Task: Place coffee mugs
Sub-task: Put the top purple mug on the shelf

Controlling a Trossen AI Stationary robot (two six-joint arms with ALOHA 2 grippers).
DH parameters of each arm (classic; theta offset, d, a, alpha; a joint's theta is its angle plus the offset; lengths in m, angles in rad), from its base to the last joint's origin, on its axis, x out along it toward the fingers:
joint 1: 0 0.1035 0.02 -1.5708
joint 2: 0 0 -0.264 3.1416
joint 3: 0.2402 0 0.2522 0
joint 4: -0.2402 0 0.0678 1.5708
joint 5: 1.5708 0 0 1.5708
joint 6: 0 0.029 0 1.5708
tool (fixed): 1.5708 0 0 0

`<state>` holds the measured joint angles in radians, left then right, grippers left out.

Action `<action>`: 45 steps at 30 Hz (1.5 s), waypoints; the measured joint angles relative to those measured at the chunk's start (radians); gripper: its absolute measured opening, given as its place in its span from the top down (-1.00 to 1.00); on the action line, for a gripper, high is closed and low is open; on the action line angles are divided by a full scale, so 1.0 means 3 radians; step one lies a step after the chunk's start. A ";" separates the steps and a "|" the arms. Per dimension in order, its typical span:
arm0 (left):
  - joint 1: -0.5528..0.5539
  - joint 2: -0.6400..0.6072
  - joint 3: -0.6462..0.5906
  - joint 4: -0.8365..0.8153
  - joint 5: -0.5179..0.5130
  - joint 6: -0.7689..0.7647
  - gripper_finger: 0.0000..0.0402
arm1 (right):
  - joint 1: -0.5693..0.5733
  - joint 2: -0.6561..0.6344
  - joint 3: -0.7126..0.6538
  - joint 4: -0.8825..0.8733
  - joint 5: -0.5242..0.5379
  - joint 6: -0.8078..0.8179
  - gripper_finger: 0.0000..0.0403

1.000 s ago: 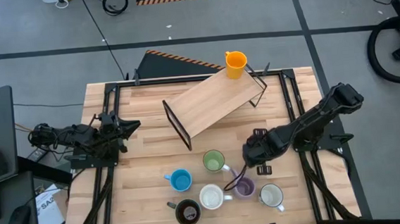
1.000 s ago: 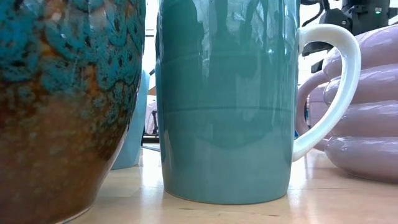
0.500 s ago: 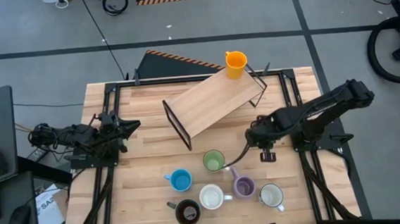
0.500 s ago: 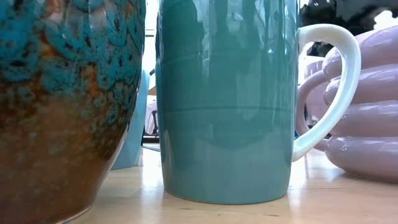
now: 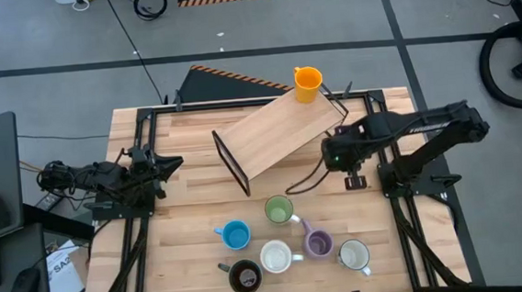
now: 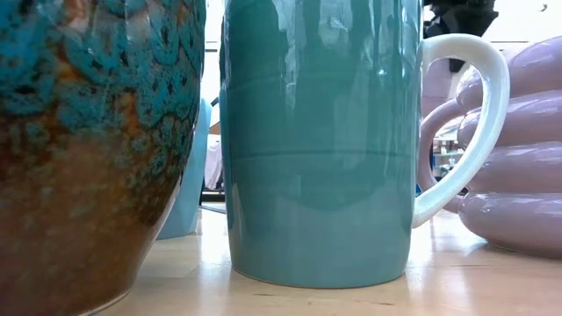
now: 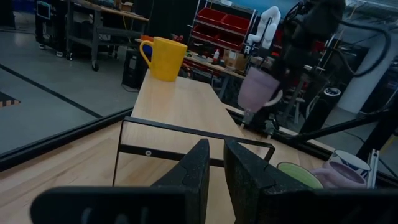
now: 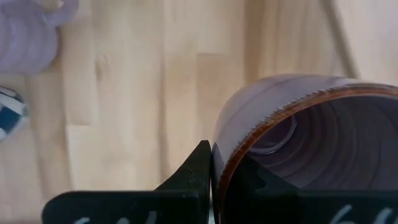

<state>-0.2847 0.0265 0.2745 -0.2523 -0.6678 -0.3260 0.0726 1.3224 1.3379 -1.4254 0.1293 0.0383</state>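
The right gripper hovers by the right end of the slanted wooden shelf, shut on a purple mug with a brown rim. An orange mug stands on the shelf's far end. On the table's near part stand a green mug, a blue one, two white ones, a second purple one and a dark one. The left gripper waits slightly open at the table's left edge. My right gripper pinches the purple mug's rim, one finger inside the mug and one finger outside its wall. It comes from above, pointing down. The mug hangs below the fingers, lifted clear of the table, slightly tilted, its handle to one side.
The shelf's black metal end frames stand up at both ends of the board. A cable trails below the right wrist. Bare table lies between the shelf and the mug cluster. In the low view, the mugs fill the foreground.
The right gripper, holding the purple mug throughout, has risen from beside the mug cluster and travelled toward the table's far edge, ending next to the shelf's right end. The mugs on the table have stayed put.
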 joint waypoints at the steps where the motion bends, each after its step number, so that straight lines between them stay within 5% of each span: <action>1: 0.0001 0.0000 0.0000 0.0000 0.0000 0.0002 0.73 | -0.0040 0.0000 0.0029 -0.0036 0.0026 -0.0084 0.86; 27: 0.0001 0.0000 0.0000 -0.0005 -0.0035 0.0025 0.73 | -0.1555 0.0002 0.0280 0.0141 0.0040 -0.2277 0.86; 45: 0.0001 0.0000 0.0000 -0.0004 -0.0064 0.0020 0.73 | -0.2067 0.0167 0.0280 0.0388 -0.0314 -0.2645 0.85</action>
<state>-0.2844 0.0265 0.2745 -0.2535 -0.6870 -0.3199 -0.5475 1.3725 1.4220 -1.3090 0.0351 -0.7551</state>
